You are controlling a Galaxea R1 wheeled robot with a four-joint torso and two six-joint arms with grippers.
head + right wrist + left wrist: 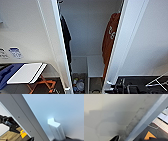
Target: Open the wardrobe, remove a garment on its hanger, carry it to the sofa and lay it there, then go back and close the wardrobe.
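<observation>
1. The wardrobe (pixel 87 37) stood open, both white doors swung outward toward the camera.
2. The garment (pixel 110 37) hung at the right side inside, white letters showing; a dark shirt (pixel 66 37) hung at the left.
3. A white door handle (pixel 56 128) showed close in the right wrist view.
4. Both arms' jaws were wide open.

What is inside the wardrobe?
In the open wardrobe an orange garment hangs on the right and a dark shirt on the left. Below are white compartments holding small items. Both hangers are hard to make out.
</observation>
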